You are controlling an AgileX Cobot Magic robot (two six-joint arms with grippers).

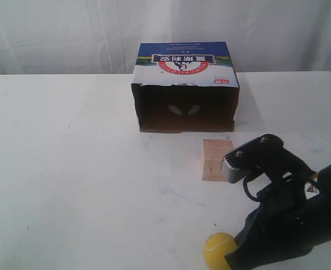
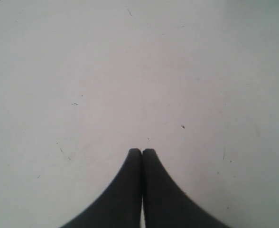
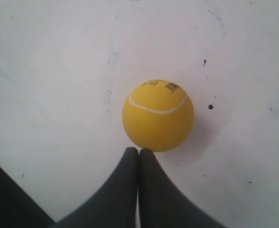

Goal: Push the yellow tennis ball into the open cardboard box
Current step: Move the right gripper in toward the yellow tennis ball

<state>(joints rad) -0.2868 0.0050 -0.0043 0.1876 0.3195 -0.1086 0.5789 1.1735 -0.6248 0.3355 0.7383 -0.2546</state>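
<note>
Two hands pressed closed, empty, right hand [image 3: 138,151] behind yellow tennis ball [image 3: 158,115], scuffed white table [image 1: 70,169]

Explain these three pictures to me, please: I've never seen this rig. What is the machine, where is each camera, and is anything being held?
It is a robot with two arms, each ending in a gripper. The exterior view looks across a white table at an open cardboard box, a wooden cube and a yellow tennis ball; only one dark arm shows, on the right. The other two pictures come from cameras on the wrists. The left gripper is shut over bare table. The right gripper is also shut, with its tips right behind the ball. Nothing is held.
</note>
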